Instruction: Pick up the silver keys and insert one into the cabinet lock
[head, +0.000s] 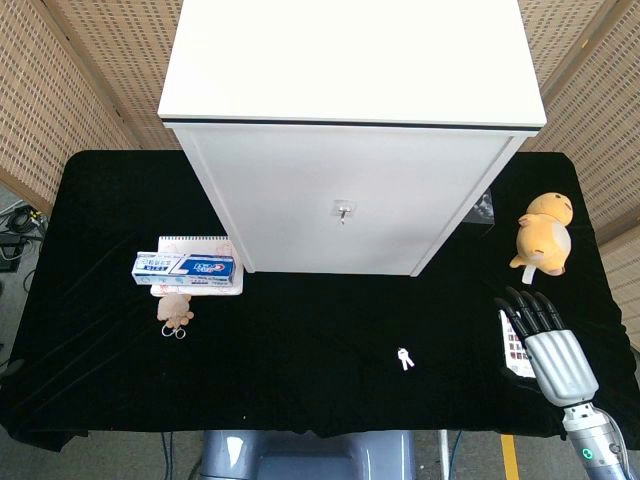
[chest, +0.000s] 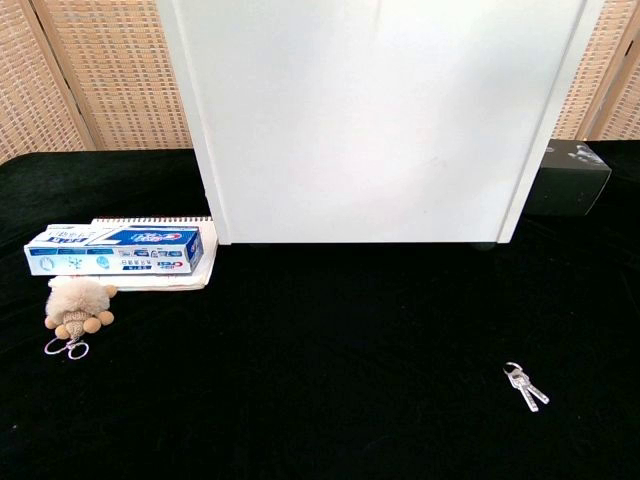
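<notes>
— What's over on the left of the worktop (head: 100, 380)?

— A blue and white toothpaste box (head: 186, 266) lying on a spiral notebook (head: 196, 243), and just in front of them a small fuzzy tan keychain toy (chest: 78, 305) with its metal ring toward the front edge. All of it sits on the black cloth.

— And in the middle?

— The white cabinet (head: 345, 190), standing upright. Its lock (head: 343, 210) is in the centre of the front face. Something small and metallic hangs at it, but I cannot tell what.

— Where are the silver keys (chest: 526, 386)?

— Flat on the cloth, in front of the cabinet and a bit right of the lock, well apart from it. Nothing touches them.

— The far right?

— A dark box (chest: 568, 178) tucked beside the cabinet's right side, then a yellow plush toy (head: 543, 233). Nearer the front edge is the right robot hand (head: 545, 340), fingers stretched out straight and a little apart, holding nothing, resting over a printed card (head: 512, 346). It is well to the right of the keys. No left robot hand is in sight.
</notes>
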